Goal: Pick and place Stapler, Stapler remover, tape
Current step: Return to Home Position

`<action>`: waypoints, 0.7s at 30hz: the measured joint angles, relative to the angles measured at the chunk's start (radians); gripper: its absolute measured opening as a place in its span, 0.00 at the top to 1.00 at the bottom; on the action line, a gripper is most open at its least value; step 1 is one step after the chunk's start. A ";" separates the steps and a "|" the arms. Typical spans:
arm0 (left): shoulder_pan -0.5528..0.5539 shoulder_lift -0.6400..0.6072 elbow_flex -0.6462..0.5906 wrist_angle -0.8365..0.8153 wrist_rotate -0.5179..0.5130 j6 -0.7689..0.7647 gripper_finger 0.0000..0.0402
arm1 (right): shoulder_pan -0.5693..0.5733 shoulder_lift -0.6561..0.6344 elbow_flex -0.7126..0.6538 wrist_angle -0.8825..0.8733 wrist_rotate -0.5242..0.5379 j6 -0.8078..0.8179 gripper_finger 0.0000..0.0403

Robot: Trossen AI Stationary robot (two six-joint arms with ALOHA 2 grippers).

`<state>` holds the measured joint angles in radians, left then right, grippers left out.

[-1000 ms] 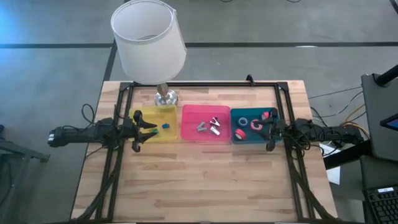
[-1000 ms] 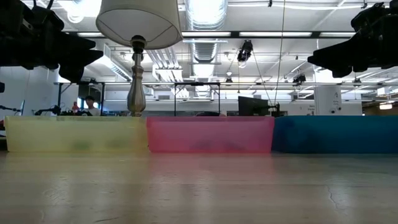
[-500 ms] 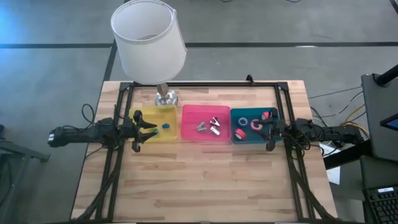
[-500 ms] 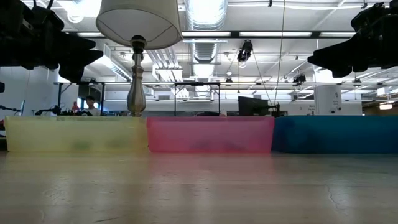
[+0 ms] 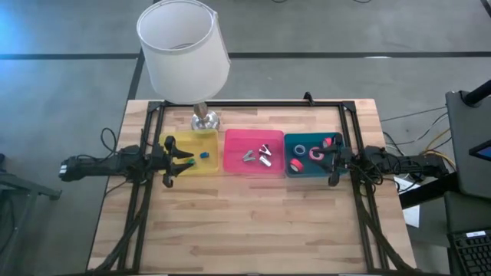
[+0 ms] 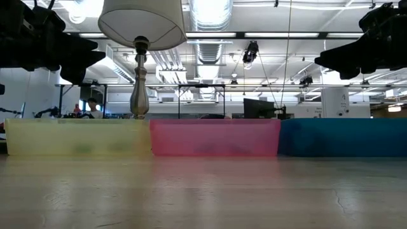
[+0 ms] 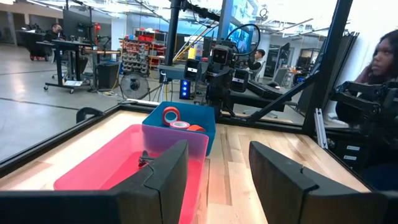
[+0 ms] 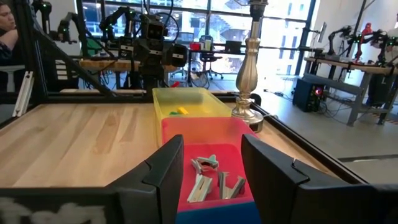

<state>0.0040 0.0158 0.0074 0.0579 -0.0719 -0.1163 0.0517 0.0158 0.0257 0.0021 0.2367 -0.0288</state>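
While nothing has shifted since the earlier frame, the left gripper at centre-left and the right gripper at centre-right hang empty, fingers apart; the tape lies in the blue bin.

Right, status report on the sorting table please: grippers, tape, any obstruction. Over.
Left gripper open, empty, above yellow bin. Right gripper open, empty, above blue bin. Tape rolls inside it. Lamp behind yellow bin.

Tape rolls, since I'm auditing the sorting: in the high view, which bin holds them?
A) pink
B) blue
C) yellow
B: the tape rolls lie inside the blue bin, at the right end of the row of bins.
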 joint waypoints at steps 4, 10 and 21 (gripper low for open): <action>0.000 0.000 0.000 0.000 0.000 0.000 0.57 | 0.000 0.000 0.000 0.000 0.000 0.000 0.61; 0.000 0.000 0.000 0.000 0.000 0.000 0.57 | 0.000 0.000 0.000 0.000 0.000 0.000 0.59; 0.000 0.000 0.000 0.000 0.000 0.000 0.57 | 0.000 0.000 0.000 0.000 0.000 0.002 0.59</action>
<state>0.0040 0.0158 0.0074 0.0578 -0.0719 -0.1163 0.0517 0.0158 0.0257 0.0021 0.2367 -0.0269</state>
